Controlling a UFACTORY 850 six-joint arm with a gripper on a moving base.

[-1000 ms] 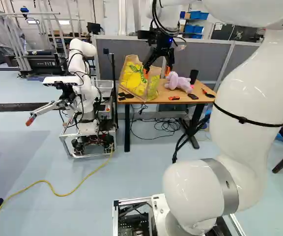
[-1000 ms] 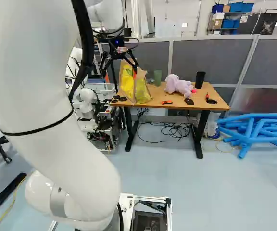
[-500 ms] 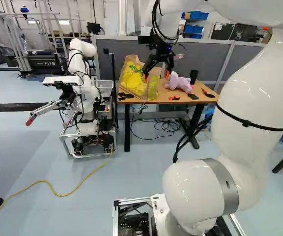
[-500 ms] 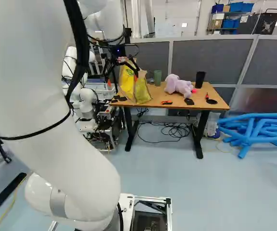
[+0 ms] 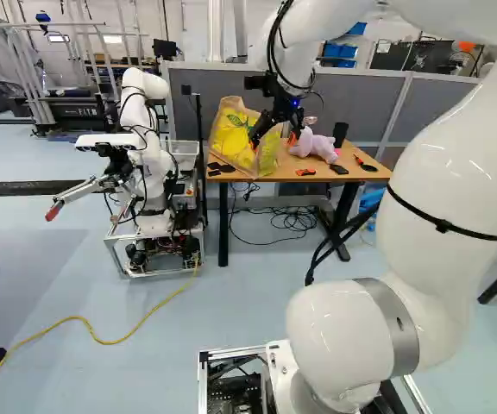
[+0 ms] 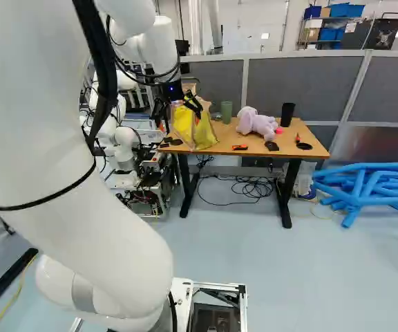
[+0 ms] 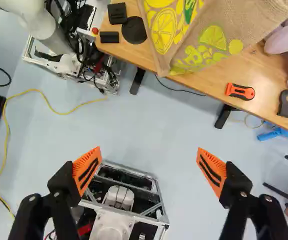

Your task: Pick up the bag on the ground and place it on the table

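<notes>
Yeah, your pincer (image 7: 149, 156) is lower than a moment ago, spread wide with nothing between its pads (image 7: 87, 170), while the bag (image 7: 211, 45) stays upright on the table (image 7: 261, 67) ahead of it. Looks like you're still approaching the bag, so just keep going without snagging anything.

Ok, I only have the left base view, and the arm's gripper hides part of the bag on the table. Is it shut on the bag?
Observer: No, the wrist view shows the gripper open, with the bag ahead of its fingers, not between them.
Operator: Anything on the tabletop I can't see?
Observer: Yes, the right base view shows a green cup on the table, between the bag and the soft toy.
</notes>
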